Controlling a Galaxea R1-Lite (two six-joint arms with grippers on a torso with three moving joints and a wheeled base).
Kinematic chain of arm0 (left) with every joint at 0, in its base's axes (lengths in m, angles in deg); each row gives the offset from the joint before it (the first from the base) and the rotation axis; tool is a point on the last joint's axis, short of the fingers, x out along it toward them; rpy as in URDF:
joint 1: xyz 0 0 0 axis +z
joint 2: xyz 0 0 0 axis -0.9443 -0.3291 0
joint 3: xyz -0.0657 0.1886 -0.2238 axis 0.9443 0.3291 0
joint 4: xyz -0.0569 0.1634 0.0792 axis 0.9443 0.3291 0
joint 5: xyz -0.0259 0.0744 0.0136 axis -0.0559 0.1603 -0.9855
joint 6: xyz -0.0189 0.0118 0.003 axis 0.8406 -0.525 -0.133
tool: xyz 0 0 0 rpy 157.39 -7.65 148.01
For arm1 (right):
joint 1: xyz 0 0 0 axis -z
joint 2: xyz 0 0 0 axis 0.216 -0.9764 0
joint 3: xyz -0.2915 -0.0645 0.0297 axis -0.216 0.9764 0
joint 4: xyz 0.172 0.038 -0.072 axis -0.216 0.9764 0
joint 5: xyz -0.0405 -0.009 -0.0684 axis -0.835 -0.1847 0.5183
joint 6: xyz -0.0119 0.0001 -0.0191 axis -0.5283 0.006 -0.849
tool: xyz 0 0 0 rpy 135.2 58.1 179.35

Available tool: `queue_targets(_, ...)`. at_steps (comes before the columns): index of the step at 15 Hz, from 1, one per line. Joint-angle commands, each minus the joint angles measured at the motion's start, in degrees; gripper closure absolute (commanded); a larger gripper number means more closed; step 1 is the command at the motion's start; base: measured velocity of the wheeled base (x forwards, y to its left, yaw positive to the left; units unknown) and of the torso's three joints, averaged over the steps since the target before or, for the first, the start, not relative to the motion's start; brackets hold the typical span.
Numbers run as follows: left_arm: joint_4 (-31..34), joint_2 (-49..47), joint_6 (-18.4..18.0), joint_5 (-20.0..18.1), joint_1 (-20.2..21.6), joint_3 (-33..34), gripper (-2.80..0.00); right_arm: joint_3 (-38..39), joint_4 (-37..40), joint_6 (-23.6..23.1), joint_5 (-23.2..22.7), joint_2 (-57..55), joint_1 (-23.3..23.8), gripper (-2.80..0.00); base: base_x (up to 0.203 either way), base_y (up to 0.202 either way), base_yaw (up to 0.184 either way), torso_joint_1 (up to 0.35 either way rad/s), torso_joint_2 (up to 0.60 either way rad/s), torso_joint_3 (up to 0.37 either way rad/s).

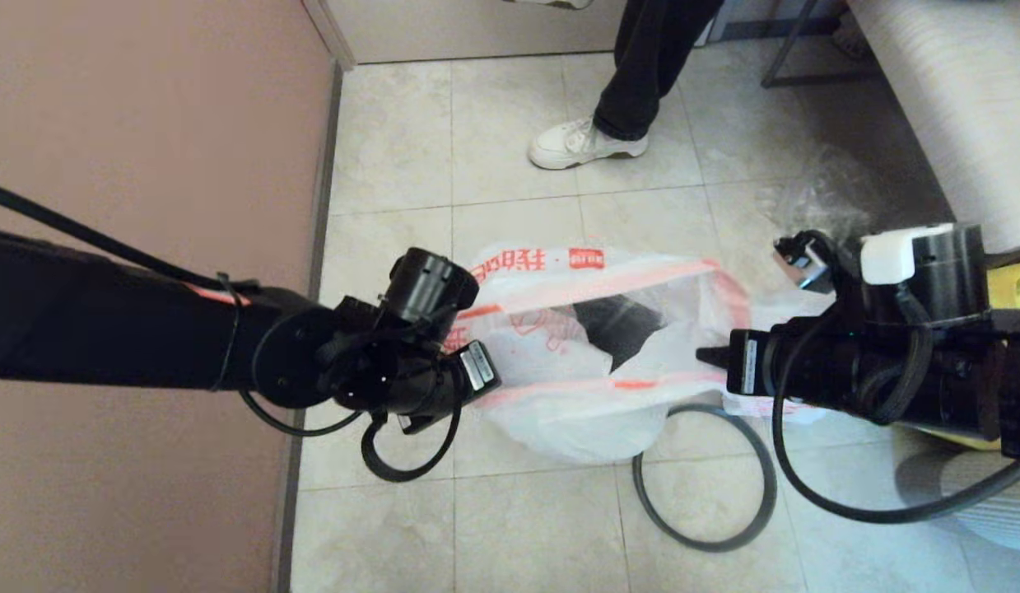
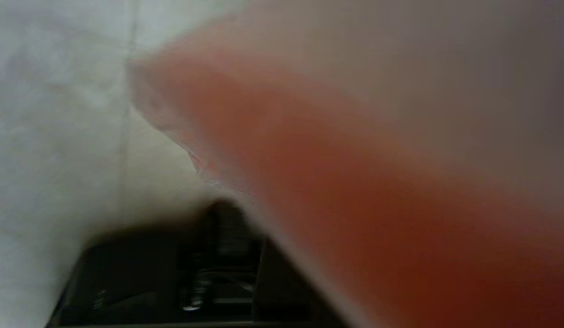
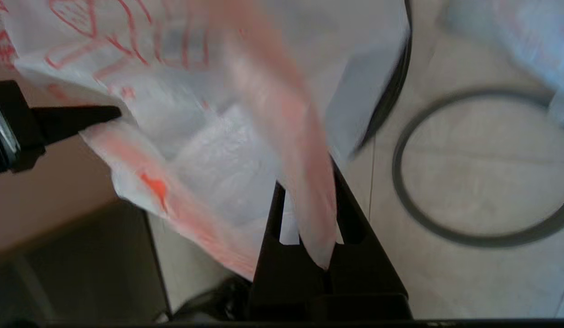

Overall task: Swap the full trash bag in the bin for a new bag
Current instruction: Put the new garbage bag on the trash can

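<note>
I have the new bag (image 1: 592, 346) stretched out in the air between my two arms, low over the tiled floor (image 1: 518, 527). My left gripper (image 1: 464, 375) is pinched shut on the pink-orange edge at one side of the bag's mouth, and my right gripper (image 1: 711, 356) is pinched shut on the pink-orange strip at the other side. In the right wrist view I can see that strip squeezed between the two black fingers (image 3: 272, 218). The left wrist view is mostly filled with orange plastic, so I cannot see those fingers well there. The bag's mouth is pulled long from side to side, from one arm to the other, and it gapes open a little in the middle, where something dark shows inside. Both arms are about as near to the bag as each other. The dark grey ring rim (image 1: 705, 476) lies flat on the floor, just under the bag and more to my right side. I can see only part of the bin beneath the bag, so I think my next job is to bring this open mouth over it. A person's shoe (image 1: 584, 144) stands farther off.
</note>
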Motion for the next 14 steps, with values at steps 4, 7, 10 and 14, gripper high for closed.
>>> queue_targets(4,-16.0,0.1,-2.6,0.0,1.3,15.4,0.00,11.2,-10.0,2.0,-1.1,-4.6,-1.2,0.00,0.000,0.000,0.000,0.000,0.00,0.000)
queue_targets(7,-16.6,-0.5,-3.5,0.0,1.0,16.5,0.00,13.6,-10.1,2.9,-1.2,-6.5,-1.4,0.00,0.000,0.000,0.000,0.000,0.00,0.000)
queue_targets(10,-16.6,-0.7,-3.5,-0.2,-1.0,16.6,0.00,15.5,-10.5,2.9,-1.1,-12.0,-1.8,0.00,0.000,0.000,0.000,0.000,0.00,0.000)
queue_targets(14,-17.0,-2.0,-3.3,-0.1,-4.0,17.8,0.00,14.8,-15.1,1.9,-1.0,-18.3,-2.1,0.00,0.000,0.000,0.000,0.000,0.00,0.000)
